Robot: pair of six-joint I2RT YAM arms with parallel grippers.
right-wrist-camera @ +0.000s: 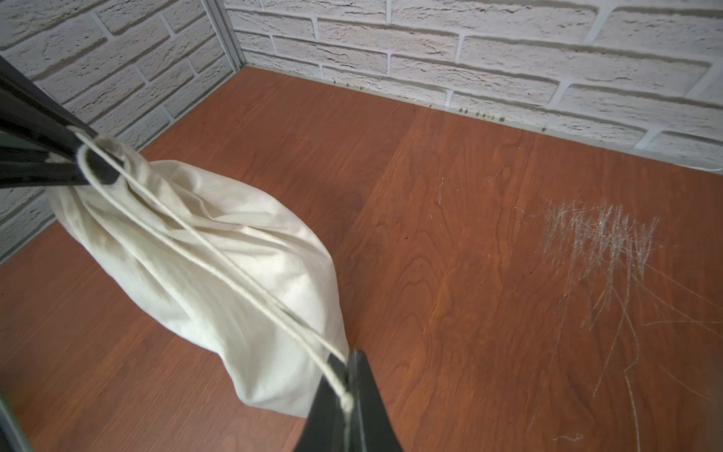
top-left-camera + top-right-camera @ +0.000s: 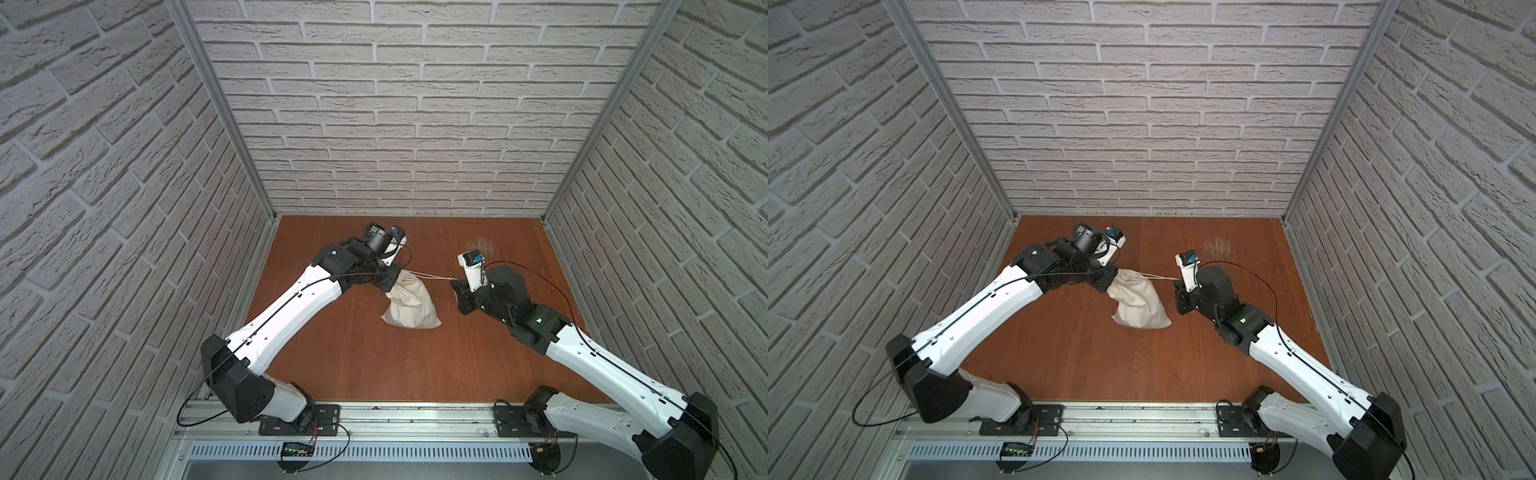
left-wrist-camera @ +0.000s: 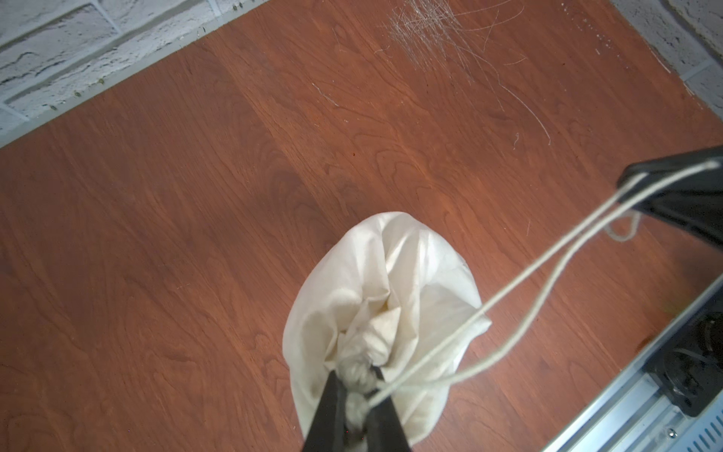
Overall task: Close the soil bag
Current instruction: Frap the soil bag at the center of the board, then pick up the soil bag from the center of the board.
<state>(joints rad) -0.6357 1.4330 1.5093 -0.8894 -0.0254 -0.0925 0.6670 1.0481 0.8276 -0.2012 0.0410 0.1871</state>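
Left wrist view showed the left tool [image 3: 355, 377] clenched on the gathered neck of the soil bag [image 3: 391, 274], a cream cloth sack with its base resting on the reddish wooden table [image 3: 156, 235]. Right wrist view showed the right tool [image 1: 347, 375] pinched tight on the thin pale cord [image 1: 219, 254], which stretched in two strands from the bag's neck. In both top views the bag sat near the table's middle, between the two tools.

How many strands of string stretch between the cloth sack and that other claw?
2 cord strands, side by side, from the neck of the soil bag, held by the left gripper, to the right gripper pinching both. None seem hidden.
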